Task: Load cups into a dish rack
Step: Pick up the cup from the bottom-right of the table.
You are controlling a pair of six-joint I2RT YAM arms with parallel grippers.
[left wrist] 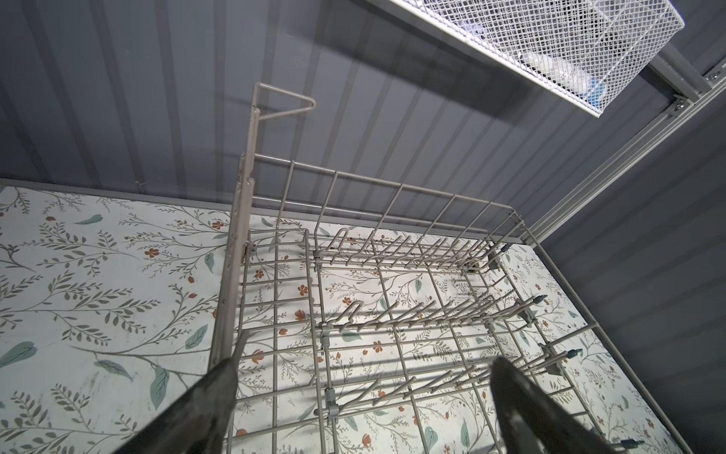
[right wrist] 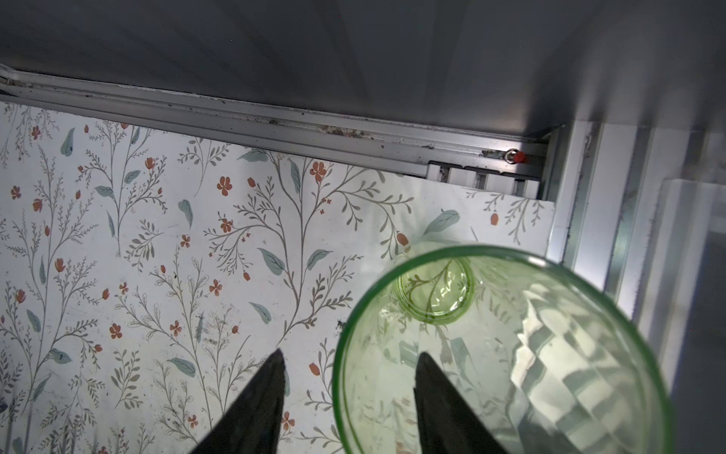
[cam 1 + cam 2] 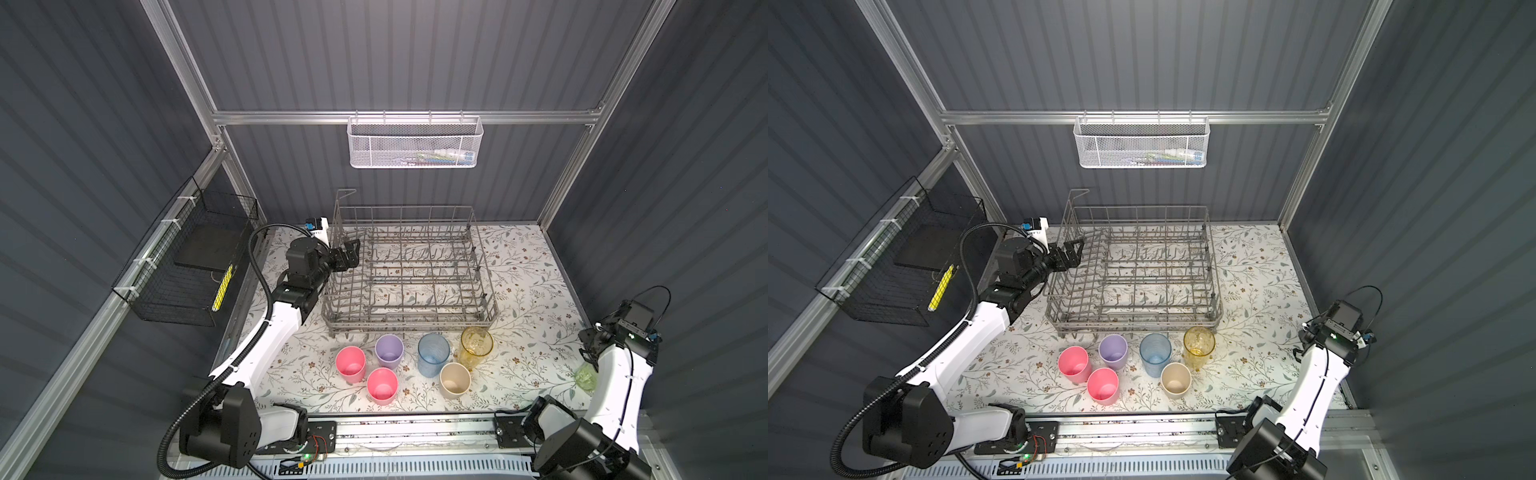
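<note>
Cups: seven in all, none in the rack (image 3: 411,322) yet. Six stand upright, mouths up, on the table (image 3: 532,266) just in front of it: two pink (image 3: 351,365) (image 3: 382,386), lilac (image 3: 389,352), blue (image 3: 433,355), amber (image 3: 476,345) and beige (image 3: 455,380).

The green cup (image 2: 503,353) stands apart from them at the table's right edge, near the front corner. It is also upright, so its long axis is vertical and its mouth is toward the wrist camera.

The right gripper (image 2: 351,351) is over its rim, with one finger outside the wall and the other finger (image 2: 436,389) inside the mouth. The wall runs between them. The fingers are partly apart, with a gap on each side of the rim, so nothing is pinched. I judge the coming move to be a pinch on that wall and then a lift. It depends on the wall staying between the two tips.

The left gripper (image 3: 352,252) is well away, at the rack's left wall. Its fingers are spread wide and hold nothing, so the right arm is plainly the nearer one.

In a top view the green cup (image 3: 585,376) shows only as a sliver beside the right arm, and the right fingers are hidden. The wrist view cuts off the cup's near side and the finger bases. Whether a pad touches the wall lower down cannot be told.
</note>
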